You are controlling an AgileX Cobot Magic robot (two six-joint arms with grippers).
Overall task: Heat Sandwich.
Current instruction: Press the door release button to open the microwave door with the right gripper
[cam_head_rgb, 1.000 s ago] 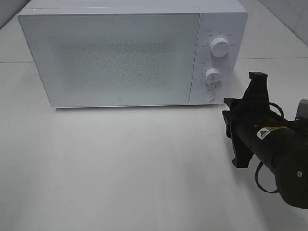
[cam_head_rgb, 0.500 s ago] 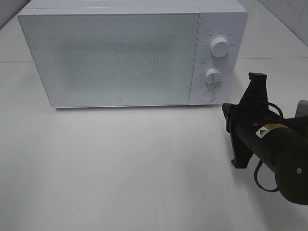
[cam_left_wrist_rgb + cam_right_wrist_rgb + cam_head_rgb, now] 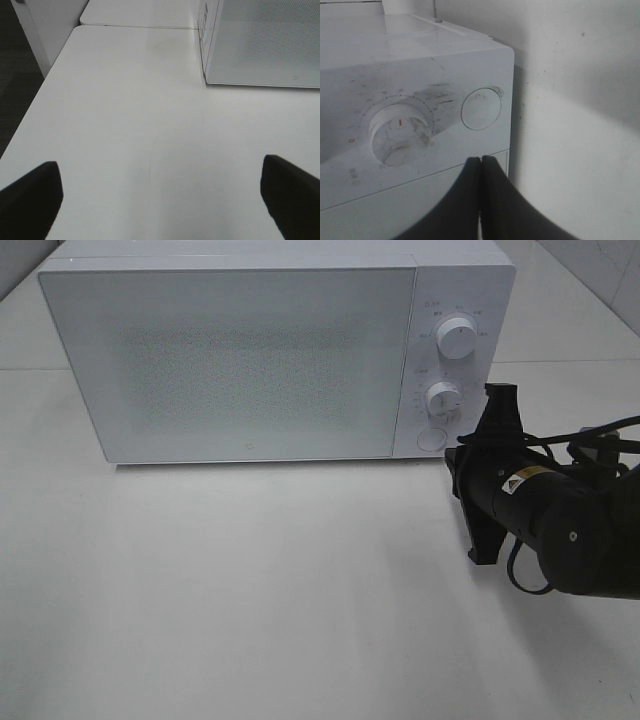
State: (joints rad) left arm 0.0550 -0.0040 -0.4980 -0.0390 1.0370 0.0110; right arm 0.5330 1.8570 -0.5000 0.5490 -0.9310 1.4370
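Sandwich is out of view, perhaps inside the shut microwave (image 3: 240, 350); likely light, soft and squashable, best lifted from beneath. Right hand (image 3: 480, 161), fingers together, points at the round button (image 3: 481, 108). Left hand (image 3: 161, 165), spread wide, hovers empty over the desk (image 3: 125, 125).

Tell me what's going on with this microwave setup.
The right gripper, shut with its fingertips together, points at the microwave's control panel, close to the round button below the lower dial; whether it touches can't be told. The microwave door is closed. The left gripper hangs open over the white table, holding nothing. No sandwich shows in any view.
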